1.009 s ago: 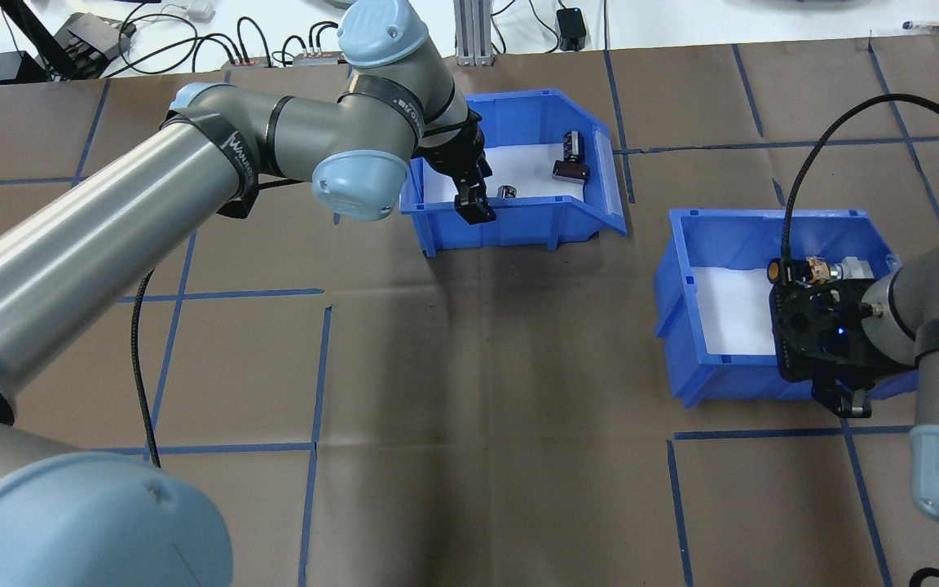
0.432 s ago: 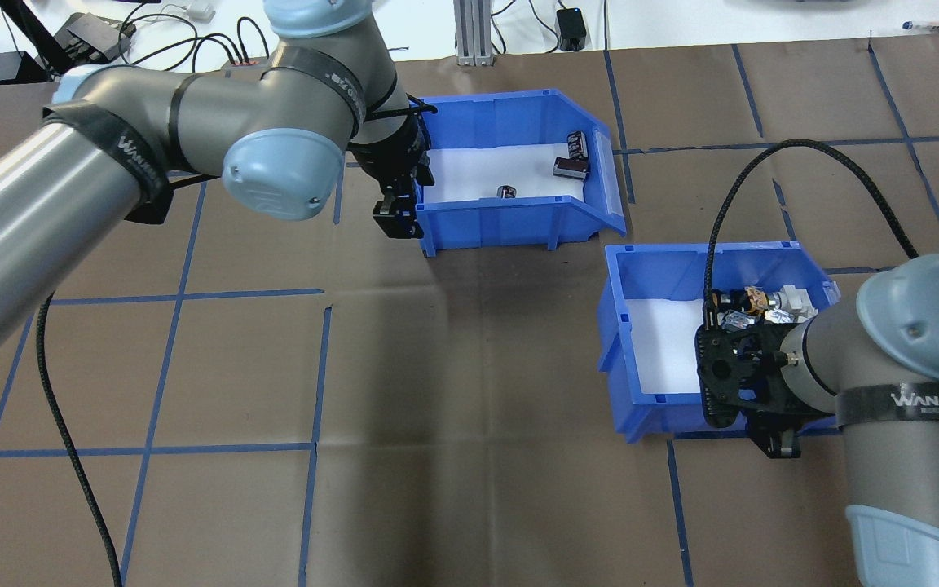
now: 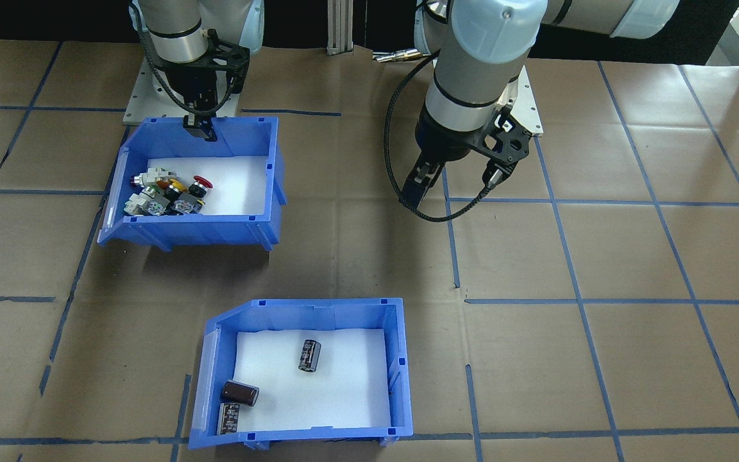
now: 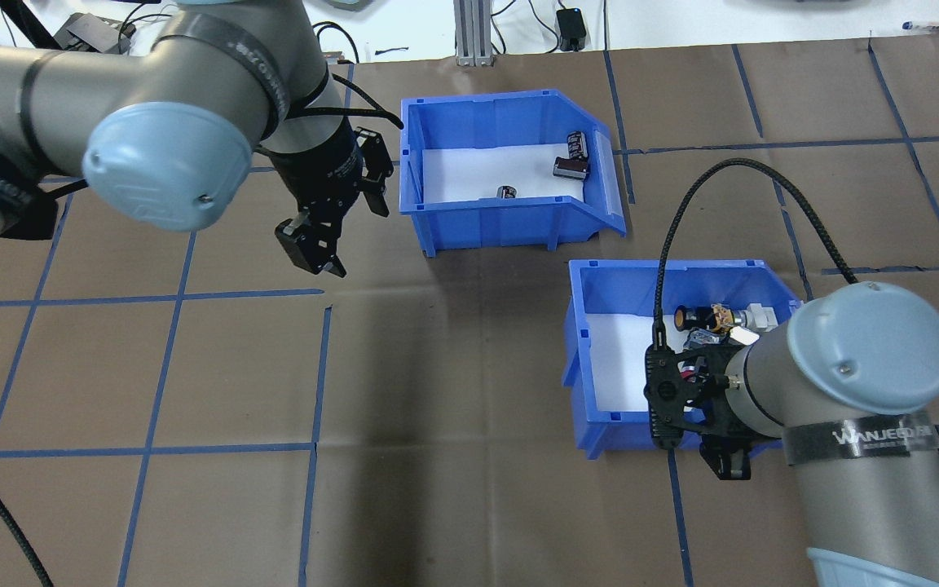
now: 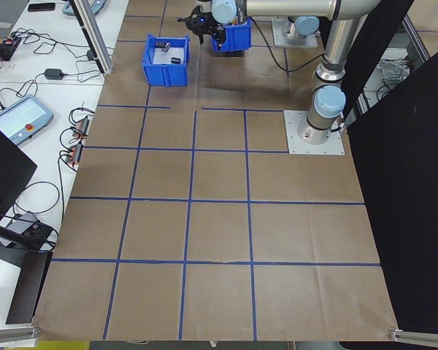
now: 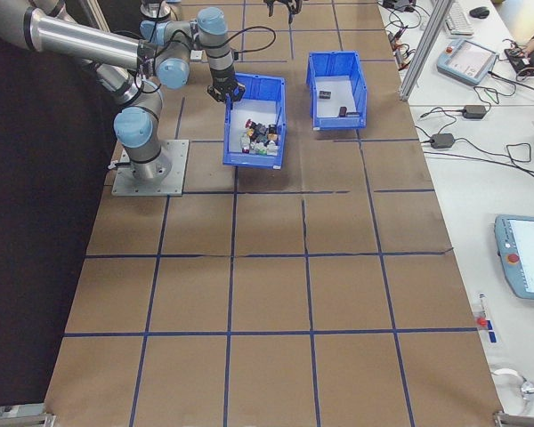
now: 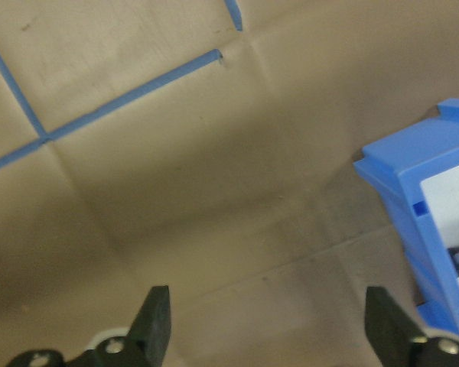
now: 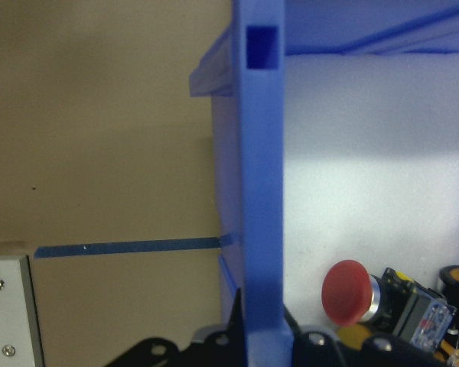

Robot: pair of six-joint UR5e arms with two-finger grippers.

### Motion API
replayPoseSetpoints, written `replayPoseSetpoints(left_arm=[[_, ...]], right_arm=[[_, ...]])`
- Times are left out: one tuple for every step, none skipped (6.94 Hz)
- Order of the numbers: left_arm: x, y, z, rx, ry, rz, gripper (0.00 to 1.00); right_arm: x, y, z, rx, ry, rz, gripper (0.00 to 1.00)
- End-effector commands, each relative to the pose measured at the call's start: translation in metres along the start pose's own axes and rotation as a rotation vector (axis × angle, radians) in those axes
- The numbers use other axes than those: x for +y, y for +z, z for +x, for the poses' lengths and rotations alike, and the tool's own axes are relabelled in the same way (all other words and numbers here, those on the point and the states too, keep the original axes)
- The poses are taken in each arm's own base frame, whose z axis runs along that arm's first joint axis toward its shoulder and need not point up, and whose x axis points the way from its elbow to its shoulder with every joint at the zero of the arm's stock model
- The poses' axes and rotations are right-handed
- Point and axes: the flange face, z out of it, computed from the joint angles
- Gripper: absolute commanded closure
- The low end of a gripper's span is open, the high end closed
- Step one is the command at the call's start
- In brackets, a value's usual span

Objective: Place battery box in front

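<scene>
The battery box (image 4: pixel 486 103) (image 3: pixel 318 307), a blue bin with a white floor, holds a brown cylinder (image 3: pixel 239 393) and two black printed ones (image 3: pixel 309 355). It sits on the far side of the table from the robot. My left gripper (image 4: pixel 343 222) (image 3: pixel 453 185) (image 7: pixel 271 321) hangs open over bare paper to the box's left, apart from it; one box corner shows in the left wrist view. My right gripper (image 3: pixel 201 128) (image 8: pixel 262 336) is shut on the near wall of the other blue bin (image 4: pixel 665 265) (image 3: pixel 196 222), which holds colourful push-button switches (image 3: pixel 167 191).
Brown paper with blue tape lines (image 4: pixel 233 293) covers the table. The switch bin sits nearer the robot and to the right of the battery box. Cables and a black adapter (image 4: pixel 571 24) lie beyond the far edge. The right arm's base plate (image 3: pixel 145 96) is close behind the switch bin.
My left gripper has left the battery box's near wall and moved left and back, now open over the paper. My right arm has dragged the switch bin left and toward the robot.
</scene>
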Motion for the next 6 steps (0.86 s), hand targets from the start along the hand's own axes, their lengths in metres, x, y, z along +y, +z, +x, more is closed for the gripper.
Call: replayPoseSetpoints(left_arm=[[0.004,-0.011,-0.071,-0.007,0.319,0.036,0.01],[-0.009,-0.015,-0.099,0.008,0.507,0.049,0.01],[-0.023,-0.017,-0.112,0.008,0.734,0.055,0.01],[-0.030,-0.017,-0.112,0.004,0.933,0.057,0.00],[-0.031,-0.026,-0.111,0.007,1.040,0.075,0.00],[-0.030,-0.020,-0.112,0.002,1.047,0.065,0.00]], right_arm=[[-0.046,0.011,-0.013,-0.004,0.008,-0.004,0.99],[-0.063,0.020,-0.016,-0.001,0.008,-0.023,0.99],[-0.084,0.019,-0.017,0.029,-0.011,-0.029,0.99],[-0.113,0.009,-0.010,0.043,-0.036,-0.023,0.99],[-0.135,0.021,0.000,0.031,-0.030,-0.074,0.99],[-0.149,0.029,-0.003,0.062,-0.041,-0.086,1.00]])
